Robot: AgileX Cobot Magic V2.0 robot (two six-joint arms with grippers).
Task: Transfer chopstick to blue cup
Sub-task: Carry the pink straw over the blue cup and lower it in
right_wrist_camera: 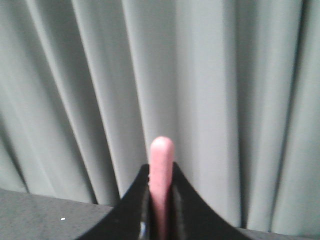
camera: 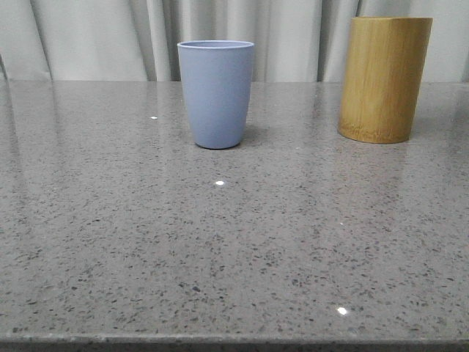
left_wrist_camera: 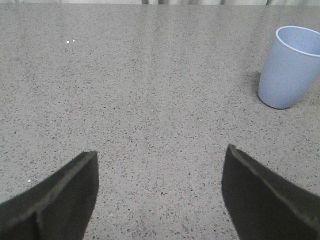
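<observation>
While the left end effector [left_wrist_camera: 160, 195] gapes, the right end effector [right_wrist_camera: 161, 200] clamps the chopstick [right_wrist_camera: 161, 170]

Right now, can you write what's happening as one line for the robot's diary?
right tool: shut on chopstick, facing curtain | left tool: open, above table | blue cup: upright, no chopstick visible inside
</observation>
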